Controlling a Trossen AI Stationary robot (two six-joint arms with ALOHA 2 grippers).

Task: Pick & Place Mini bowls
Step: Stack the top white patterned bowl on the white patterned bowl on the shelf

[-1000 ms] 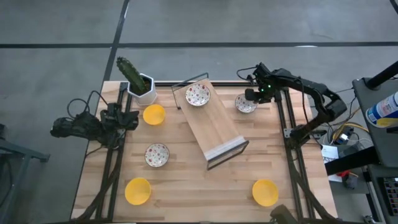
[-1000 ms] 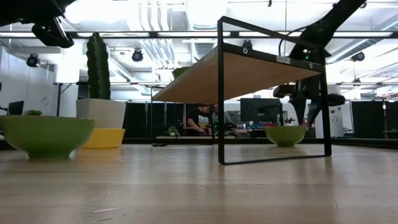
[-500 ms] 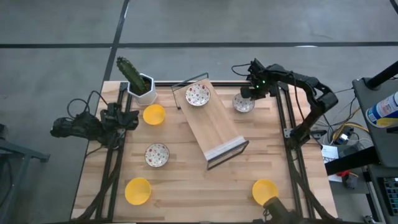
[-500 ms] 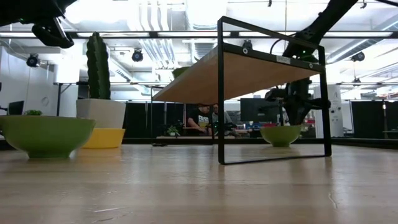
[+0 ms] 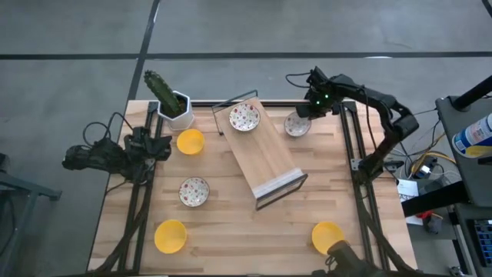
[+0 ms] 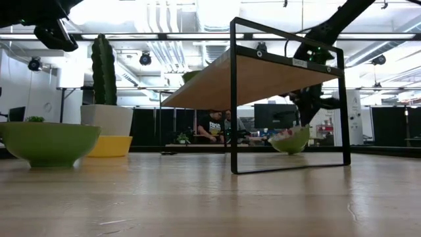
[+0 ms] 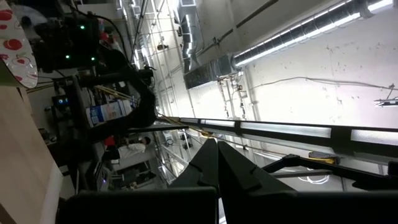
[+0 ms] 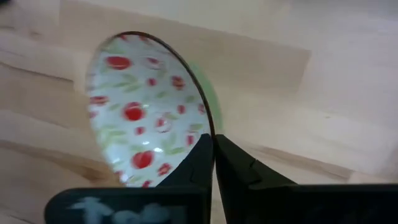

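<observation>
No readable writing anywhere; only an illegible blue-and-white label on a bottle off the table's right edge.

Right gripper near the far right of the light wooden table, fingers pinched together on the rim of a white mini bowl with red-speckled inside. In the low view, that bowl green on the outside and tilted, with one edge raised; impossible to tell whether the low edge touches the table. In the right wrist view, bowl seen tilted, speckled inside facing out, rim between the dark fingers.

Just beside it, a level wooden board on a black wire frame, a second speckled bowl resting on its far end. A third speckled bowl on the table's left half. Plain yellow bowls: one near a green cactus in a white hexagonal pot, one at the near left, one at the near right.

Left gripper parked over the table's left side, fingers closed on nothing, pointing up at ceiling lights in its wrist view.

Visible only in the low view: people seated at screens behind the table, seen under the board.
</observation>
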